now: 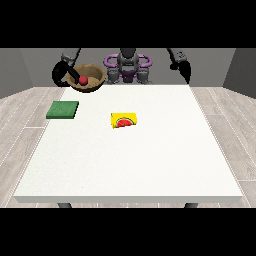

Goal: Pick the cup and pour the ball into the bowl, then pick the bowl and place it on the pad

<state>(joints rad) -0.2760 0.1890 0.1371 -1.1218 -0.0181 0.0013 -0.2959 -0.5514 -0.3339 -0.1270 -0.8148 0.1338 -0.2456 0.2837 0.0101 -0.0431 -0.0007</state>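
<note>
at the table's (pixel 150 165) far left corner, hand at the view's left (pixel 73 75) clamped on brown bowl (pixel 95 84) holding red ball (pixel 83 80), green pad (pixel 63 110) near, yellow cup (pixel 124 120) tipped at centre, hand at the view's right (pixel 186 70) apart, finger state unreadable

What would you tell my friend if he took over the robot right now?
Hand at the view's left: at the bowl, which appears raised near the table's far left corner; fingers too small to read.
Hand at the view's right: raised off the table, holding nothing that shows.
Ball: red, already in the bowl.
Cup: yellow, lying on its side mid-table.
Pad: green, on the table's left, nothing on it.
Done: the pour.
Left: set the bowl on the pad.
</note>
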